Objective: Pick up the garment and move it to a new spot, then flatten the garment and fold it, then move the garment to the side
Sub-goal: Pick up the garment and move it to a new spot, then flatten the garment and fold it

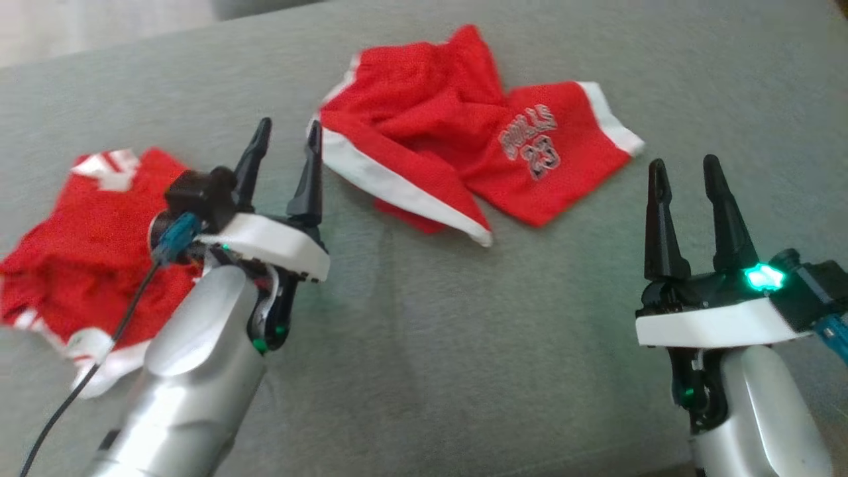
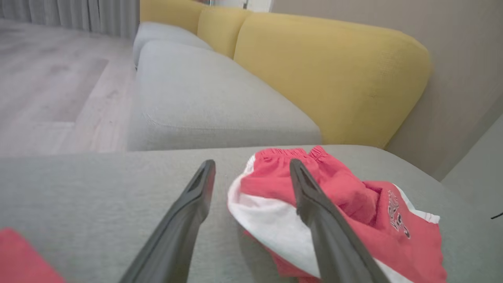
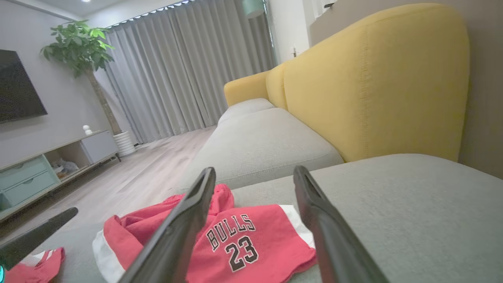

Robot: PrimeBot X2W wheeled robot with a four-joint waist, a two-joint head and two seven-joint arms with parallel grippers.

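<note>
Left end effector [image 1: 289, 126] not touching shorts [image 1: 430, 99] lettered "BULLS 23".

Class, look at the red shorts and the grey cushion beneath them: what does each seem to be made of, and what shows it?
Red shorts: probably a light synthetic sports knit, matte; they fall in soft folds, with white trim and printed lettering. Grey cushion: likely woven upholstery fabric, matte; fine flecked weave, no sheen.
</note>
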